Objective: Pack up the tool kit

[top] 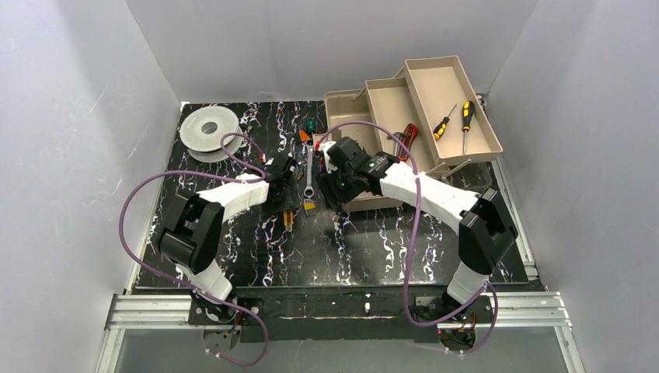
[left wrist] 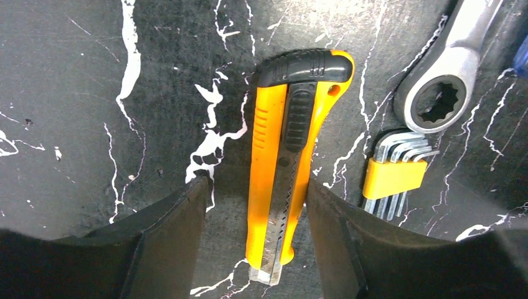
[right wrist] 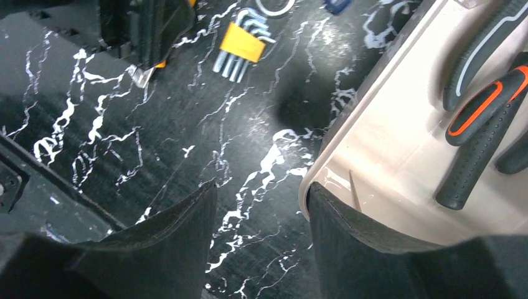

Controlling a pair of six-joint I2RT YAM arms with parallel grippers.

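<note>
Left hand released astride yellow-black utility knife | right hand released beside tan toolbox | trays fanned open

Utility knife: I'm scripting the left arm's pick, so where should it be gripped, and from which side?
Grip the utility knife across its yellow body near mid-length, from straight above. It lies flat, its long axis running between the left gripper's open fingers, so they would close on its narrow sides, clear of the blade end and the hex keys.

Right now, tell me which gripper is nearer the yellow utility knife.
Left. The left gripper straddles the utility knife, open; the right gripper hovers apart at the toolbox rim.
</note>
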